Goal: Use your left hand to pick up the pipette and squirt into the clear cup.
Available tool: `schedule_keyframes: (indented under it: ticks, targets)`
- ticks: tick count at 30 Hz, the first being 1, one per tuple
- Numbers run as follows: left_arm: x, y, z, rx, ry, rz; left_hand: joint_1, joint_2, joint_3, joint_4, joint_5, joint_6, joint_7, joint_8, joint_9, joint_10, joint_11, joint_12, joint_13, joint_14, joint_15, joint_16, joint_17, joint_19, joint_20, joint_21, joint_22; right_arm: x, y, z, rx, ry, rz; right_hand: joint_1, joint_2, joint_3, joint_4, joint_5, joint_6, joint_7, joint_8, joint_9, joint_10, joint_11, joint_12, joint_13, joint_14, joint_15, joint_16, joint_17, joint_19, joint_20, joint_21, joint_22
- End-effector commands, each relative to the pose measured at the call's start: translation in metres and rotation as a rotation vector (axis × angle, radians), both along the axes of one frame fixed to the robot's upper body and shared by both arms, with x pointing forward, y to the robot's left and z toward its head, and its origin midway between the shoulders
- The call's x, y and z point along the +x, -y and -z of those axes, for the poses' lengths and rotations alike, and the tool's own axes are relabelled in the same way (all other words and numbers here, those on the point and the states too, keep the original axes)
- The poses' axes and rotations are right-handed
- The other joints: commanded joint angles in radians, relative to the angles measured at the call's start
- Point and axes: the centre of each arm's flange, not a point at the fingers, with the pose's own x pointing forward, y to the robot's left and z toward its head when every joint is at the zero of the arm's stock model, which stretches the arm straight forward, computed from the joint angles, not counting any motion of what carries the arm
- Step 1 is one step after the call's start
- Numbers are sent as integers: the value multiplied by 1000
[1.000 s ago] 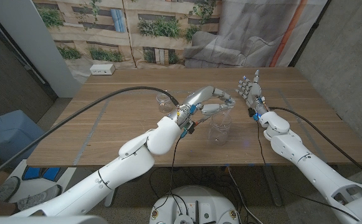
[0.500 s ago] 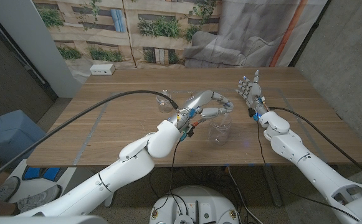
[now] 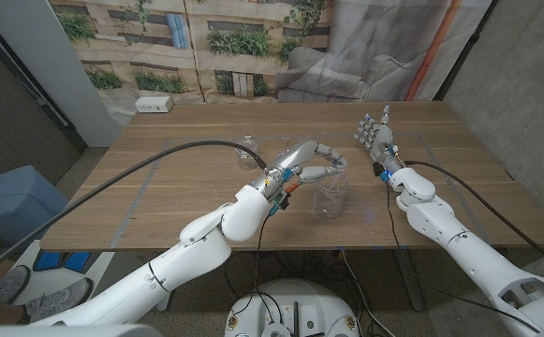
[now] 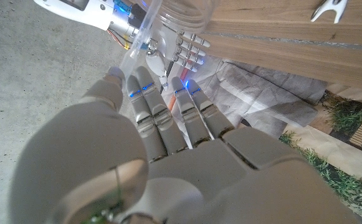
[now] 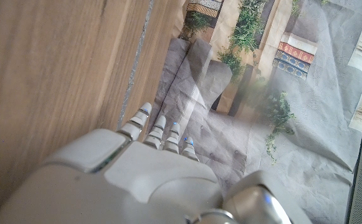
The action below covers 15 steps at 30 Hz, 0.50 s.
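My left hand (image 3: pixel 311 162) hovers over the clear cup (image 3: pixel 330 195), which stands on the wooden table (image 3: pixel 159 187) near its middle. The hand's fingers curl around the clear pipette (image 4: pixel 136 45), whose tip points into the cup in the left wrist view. In the head view the pipette (image 3: pixel 333 166) reaches down from the fingers into the cup. My right hand (image 3: pixel 374 133) stands upright to the right of the cup, fingers spread, holding nothing. In its own wrist view the right hand (image 5: pixel 137 180) is beside the table's edge.
A second clear cup (image 3: pixel 246 147) stands behind my left forearm. A white box (image 3: pixel 154 105) lies at the table's far left corner. A crumpled grey sheet (image 3: pixel 328 75) hangs beyond the far edge. A small white forked thing (image 4: pixel 330 9) lies on the wood.
My left hand has come down and slightly toward me over the cup, its fingers still curled on the pipette. The right hand has not moved.
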Motion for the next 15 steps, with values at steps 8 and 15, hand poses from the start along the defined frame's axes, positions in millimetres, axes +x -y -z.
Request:
schedule_keyframes:
  ticks: [8, 15]
  targets:
    - [11, -2, 6, -14, 3, -29, 12, 10, 10, 0, 4, 6, -5, 6, 2, 5, -4, 9, 5, 12, -140, 7, 2, 9, -2, 7, 5, 0, 0, 0, 0, 0, 0, 0, 58, -6, 0, 5, 1, -9, 6, 2, -3, -4, 3, 3, -7, -82, 6, 5, 3, 0, 6, 5]
    - [12, -2, 5, -25, 2, -30, 14, 11, 10, -1, 4, 25, -8, 13, 2, 18, -2, 13, 5, 17, -143, 9, 3, 13, -3, 8, 4, 0, 0, 0, 0, 0, 0, 0, 58, -6, 1, 5, 3, -8, 7, 2, 4, -5, 5, 3, -8, -82, 6, 5, 3, 0, 6, 5]
